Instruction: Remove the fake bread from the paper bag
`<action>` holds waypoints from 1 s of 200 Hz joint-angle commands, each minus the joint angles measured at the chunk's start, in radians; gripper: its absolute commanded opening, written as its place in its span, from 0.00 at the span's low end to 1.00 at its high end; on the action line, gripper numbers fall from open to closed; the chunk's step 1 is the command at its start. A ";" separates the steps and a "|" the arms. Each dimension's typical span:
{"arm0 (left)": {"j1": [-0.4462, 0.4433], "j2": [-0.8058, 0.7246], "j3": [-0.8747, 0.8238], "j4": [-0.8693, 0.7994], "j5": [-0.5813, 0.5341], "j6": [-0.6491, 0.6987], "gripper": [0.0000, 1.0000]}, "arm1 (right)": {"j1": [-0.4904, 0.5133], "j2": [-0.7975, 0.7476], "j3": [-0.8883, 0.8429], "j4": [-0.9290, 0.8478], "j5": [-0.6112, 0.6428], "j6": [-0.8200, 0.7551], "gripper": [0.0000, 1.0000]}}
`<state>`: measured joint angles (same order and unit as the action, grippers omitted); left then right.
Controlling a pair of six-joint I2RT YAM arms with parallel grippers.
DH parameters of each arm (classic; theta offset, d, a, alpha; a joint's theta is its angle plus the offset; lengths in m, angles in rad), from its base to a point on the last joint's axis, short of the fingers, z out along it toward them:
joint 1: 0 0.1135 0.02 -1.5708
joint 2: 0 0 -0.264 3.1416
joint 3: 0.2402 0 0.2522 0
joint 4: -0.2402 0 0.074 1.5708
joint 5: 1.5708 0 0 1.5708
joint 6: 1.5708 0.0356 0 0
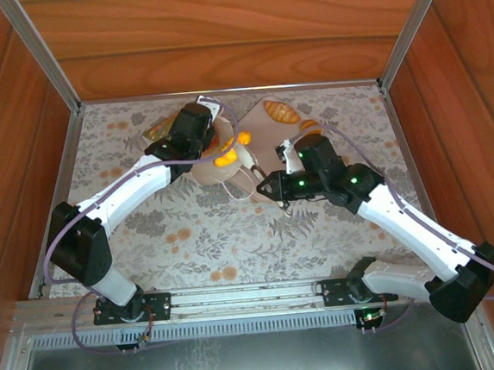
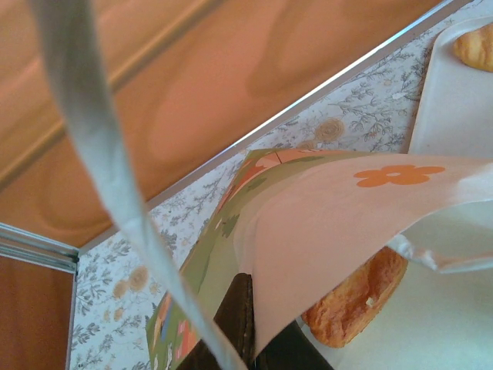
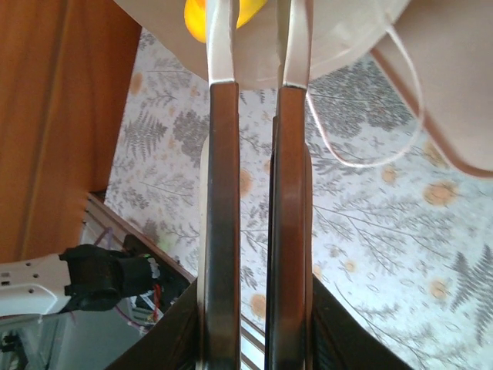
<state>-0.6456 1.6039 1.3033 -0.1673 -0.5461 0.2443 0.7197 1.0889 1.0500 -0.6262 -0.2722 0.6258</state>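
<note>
Pretty boxed in here: wooden walls (image 1: pixel 216 32) on the left, far and right, with metal posts in the far corners. The near half of the flowered tablecloth (image 1: pixel 234 238) is bare, so that's my open room. Everything is bunched up at the far end.

The paper bag (image 1: pixel 216 172) lies on its side there, mouth facing near-right, just beside the pink tray (image 1: pixel 269 135). Some of the fake bread (image 1: pixel 226 159) shows orange in the mouth, and my left wrist camera sees a croissant (image 2: pixel 354 301) under the bag's lip. Two more pieces sit on the tray.

Hard bits: from above, my own wrist covers the left fingers. A blurry pale band (image 2: pixel 100 169) crosses close to the left lens. It looks like a handle, but it's too soft to be sure. The tongs in my right claw run off the top of the right wrist view.

My left claw (image 2: pixel 256 339) is clamped on the bag's wall, and the paper runs straight down into it. My right claw (image 3: pixel 258 38) has its jaws partly open, reaching over the bag's mouth next to a cord loop (image 3: pixel 420 108). It's not pinching paper.
</note>
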 commanded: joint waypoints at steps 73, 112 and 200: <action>-0.008 -0.034 -0.008 0.005 -0.013 -0.018 0.00 | -0.183 -0.160 0.016 -0.167 0.127 -0.091 0.33; -0.007 -0.048 -0.018 0.004 -0.014 -0.017 0.00 | -0.295 -0.108 0.004 -0.112 0.092 -0.141 0.33; -0.008 -0.064 -0.027 -0.003 -0.016 -0.016 0.00 | -0.381 0.187 0.030 0.076 -0.077 -0.212 0.33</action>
<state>-0.6472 1.5761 1.2831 -0.1730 -0.5457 0.2420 0.3565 1.2201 1.0447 -0.6464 -0.2714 0.4587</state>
